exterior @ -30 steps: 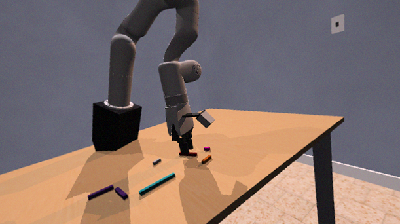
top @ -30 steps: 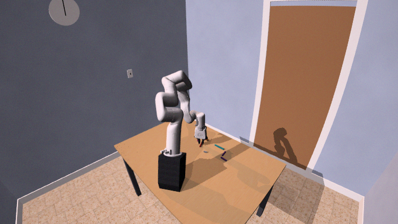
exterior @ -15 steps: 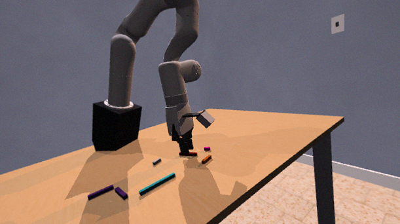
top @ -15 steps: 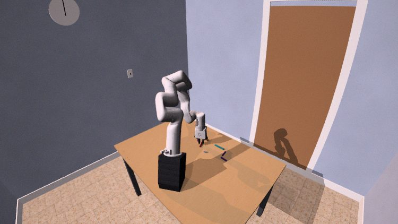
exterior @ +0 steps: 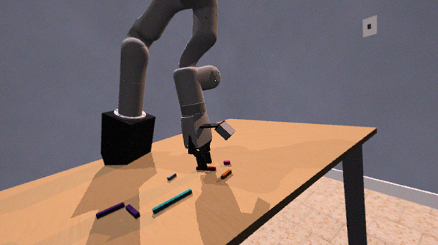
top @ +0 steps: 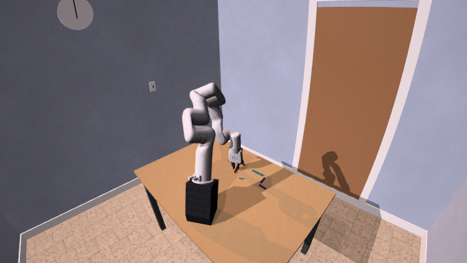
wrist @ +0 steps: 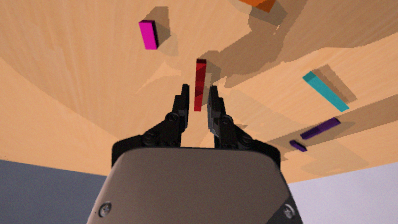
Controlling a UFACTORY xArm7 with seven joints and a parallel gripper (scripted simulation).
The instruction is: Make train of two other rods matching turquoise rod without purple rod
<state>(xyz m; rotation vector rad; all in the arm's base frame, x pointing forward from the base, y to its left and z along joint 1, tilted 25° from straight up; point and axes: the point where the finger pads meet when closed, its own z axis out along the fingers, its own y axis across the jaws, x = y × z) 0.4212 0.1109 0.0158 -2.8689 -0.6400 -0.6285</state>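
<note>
A red rod lies flat on the table. My gripper is partly open low over it, one finger on each side of the red rod, with gaps showing in the wrist view. A grey rod lies apart, out of the wrist view. A magenta rod and an orange rod lie separately beyond the red rod. The turquoise rod lies apart from them.
Two purple rods lie near the turquoise rod: one nearer it, the other farther off. The arm's black base stands on the table.
</note>
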